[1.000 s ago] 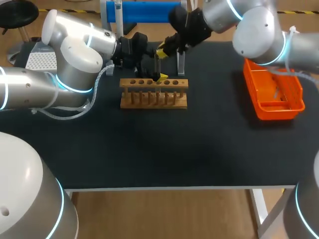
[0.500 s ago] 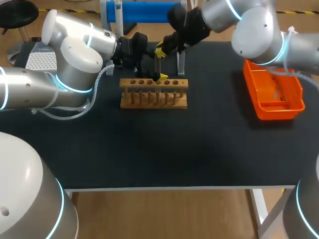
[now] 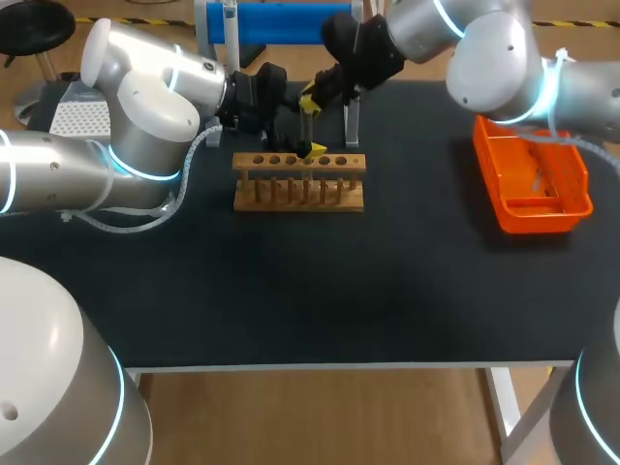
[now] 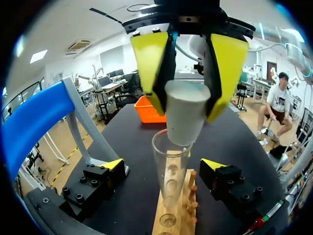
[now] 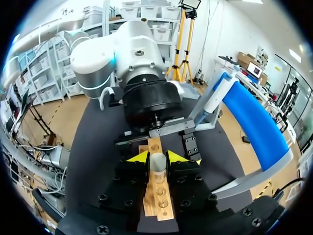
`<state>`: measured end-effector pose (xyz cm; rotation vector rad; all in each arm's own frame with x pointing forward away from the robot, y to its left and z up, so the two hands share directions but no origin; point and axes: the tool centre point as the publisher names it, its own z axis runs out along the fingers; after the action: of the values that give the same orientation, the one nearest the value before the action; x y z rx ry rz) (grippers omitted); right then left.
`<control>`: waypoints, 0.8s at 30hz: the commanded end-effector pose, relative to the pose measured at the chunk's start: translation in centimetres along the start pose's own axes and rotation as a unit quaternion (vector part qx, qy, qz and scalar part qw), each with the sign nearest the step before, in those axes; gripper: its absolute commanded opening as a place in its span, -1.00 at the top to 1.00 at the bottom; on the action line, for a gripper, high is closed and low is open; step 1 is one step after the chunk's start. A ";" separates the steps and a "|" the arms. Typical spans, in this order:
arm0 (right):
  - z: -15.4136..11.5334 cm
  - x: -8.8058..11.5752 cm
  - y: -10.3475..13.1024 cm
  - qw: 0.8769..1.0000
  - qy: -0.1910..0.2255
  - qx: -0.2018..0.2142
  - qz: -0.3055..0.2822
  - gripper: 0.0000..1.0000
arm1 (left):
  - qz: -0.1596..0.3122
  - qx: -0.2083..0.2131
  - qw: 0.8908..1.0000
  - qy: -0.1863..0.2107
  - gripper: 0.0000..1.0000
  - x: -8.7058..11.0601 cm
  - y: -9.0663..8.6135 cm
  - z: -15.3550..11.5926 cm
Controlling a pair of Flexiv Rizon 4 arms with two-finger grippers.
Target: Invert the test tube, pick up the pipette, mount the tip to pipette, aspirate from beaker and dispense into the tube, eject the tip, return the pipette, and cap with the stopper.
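Stopper (image 4: 185, 117) clamped in right tool (image 4: 188, 107) (partly hides tube (image 4: 168, 176) rim).

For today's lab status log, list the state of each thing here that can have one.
test tube: upright in the rack, uncapped.
stopper: gripped, at the tube's mouth, not seated.
right gripper: shut on the stopper.
left gripper: open, fingers either side of the tube.

We see the clear test tube (image 4: 169, 169) standing upright, mouth up, in the wooden rack (image 4: 172, 218). The pale tapered stopper (image 4: 185, 117) is pinched in our right pincer (image 5: 157, 157), with its narrow end down at the tube's mouth.
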<state>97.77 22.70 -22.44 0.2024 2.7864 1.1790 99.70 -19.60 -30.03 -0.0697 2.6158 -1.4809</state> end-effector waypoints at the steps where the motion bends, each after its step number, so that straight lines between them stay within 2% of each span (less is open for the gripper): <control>1: 0.1 -0.3 0.0 1.000 -0.002 -0.006 0.001 1.00 | 0.000 0.000 1.000 0.000 -1.00 0.0 0.0 0.1; 24: 0.1 -0.4 0.3 1.000 -0.006 -0.013 0.003 1.00 | 0.000 0.000 1.000 0.000 -1.00 0.0 0.0 0.1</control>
<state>98.17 22.96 -22.27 0.2147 2.7577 1.2138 99.70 -19.60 -30.03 -0.0697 2.6158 -1.4809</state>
